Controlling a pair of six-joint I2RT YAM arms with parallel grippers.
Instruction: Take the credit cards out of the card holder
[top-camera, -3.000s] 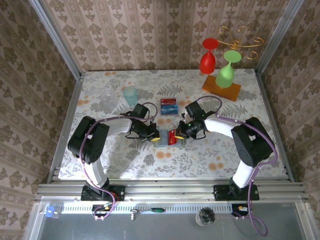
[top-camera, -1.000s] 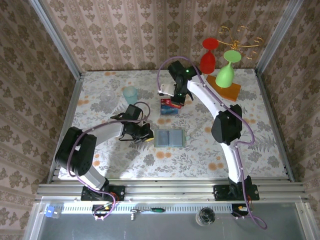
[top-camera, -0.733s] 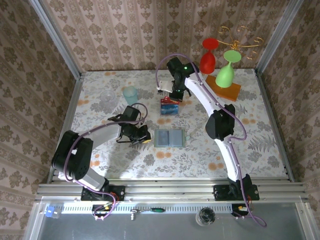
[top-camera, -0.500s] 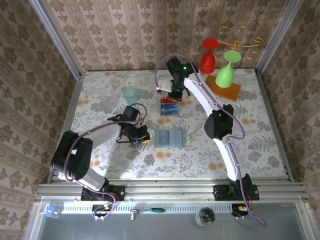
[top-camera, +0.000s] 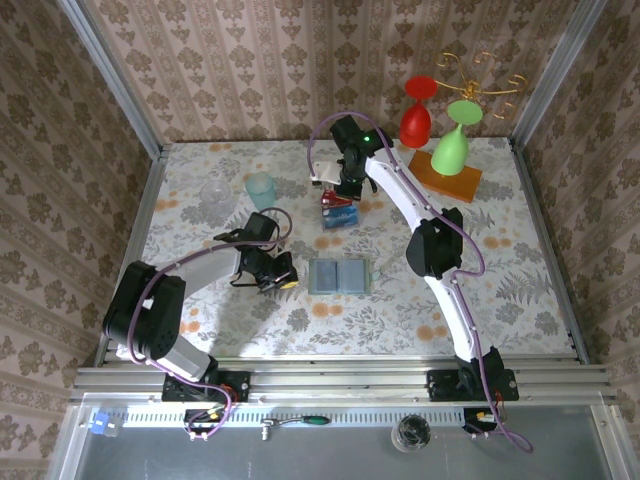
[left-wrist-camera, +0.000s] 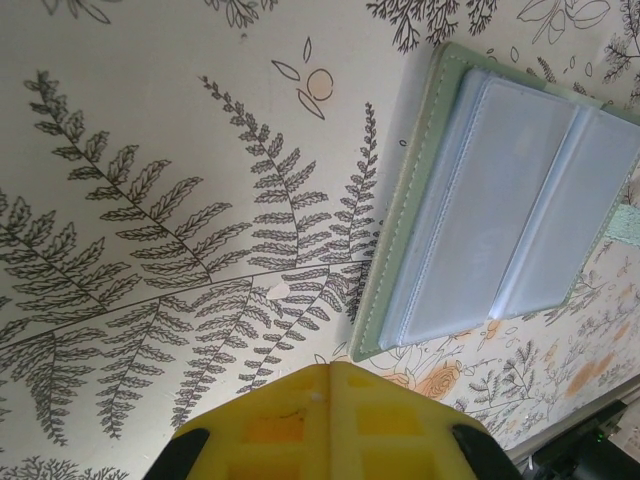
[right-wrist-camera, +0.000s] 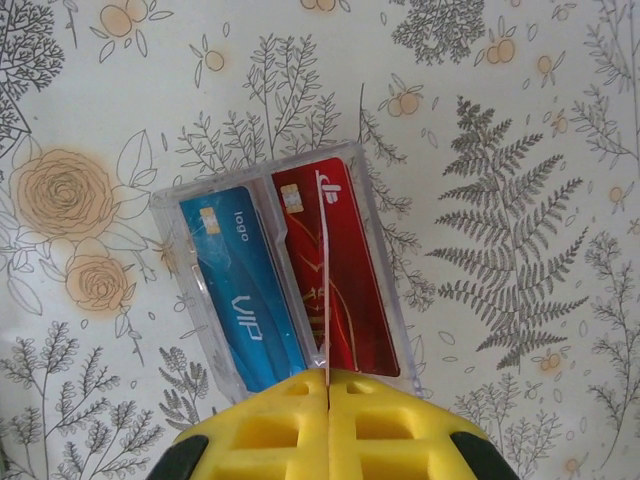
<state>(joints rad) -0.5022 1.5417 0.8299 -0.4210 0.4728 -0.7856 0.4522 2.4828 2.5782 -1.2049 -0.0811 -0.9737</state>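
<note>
The card holder (top-camera: 339, 276) lies open and flat at mid-table, and its pale clear sleeves (left-wrist-camera: 500, 200) show no coloured card. My left gripper (top-camera: 285, 282) rests just left of it, jaws shut and empty (left-wrist-camera: 330, 370). My right gripper (top-camera: 333, 197) hangs at the back over a clear plastic box (top-camera: 343, 215). It is shut (right-wrist-camera: 328, 378) on a thin credit card (right-wrist-camera: 323, 260), seen edge-on and upright. Below it, a blue card (right-wrist-camera: 235, 290) and a red card (right-wrist-camera: 355, 290) lie side by side in the box (right-wrist-camera: 250, 172).
A light blue cup (top-camera: 260, 188) and a clear glass (top-camera: 214, 192) stand at the back left. At the back right, a red glass (top-camera: 416, 115) and a green glass (top-camera: 452, 140) hang upside down on a gold rack with an orange base (top-camera: 443, 175).
My right arm carried the card from the card holder to the back and settled over the clear box. My left gripper drew back a little to the left of the holder.
</note>
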